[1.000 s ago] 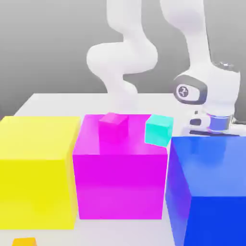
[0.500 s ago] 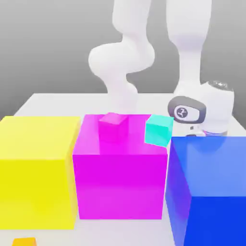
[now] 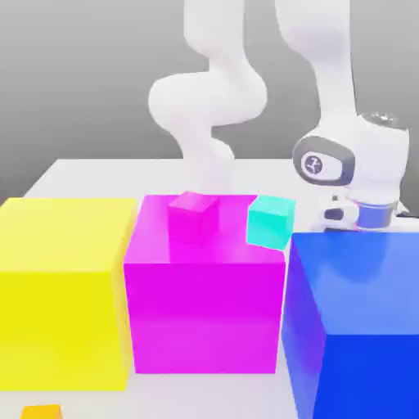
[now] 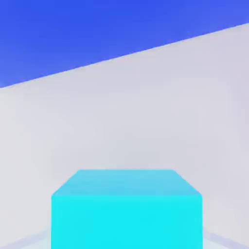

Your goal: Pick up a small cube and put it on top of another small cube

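I've got my pincer clenched on the small cube point(image 4: 126, 209) (behind the big blue cube point(image 3: 360, 319)), lifting it.

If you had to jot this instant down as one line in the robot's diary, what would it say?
stage: lift | gripper: shut, behind large blue cube | small sky-blue cube: close under hand camera, held above white table | stacking: not yet done

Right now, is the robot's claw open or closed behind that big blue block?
Closed. The fingers are hidden behind the large blue cube; the hand view shows a small cyan cube right below the hand.
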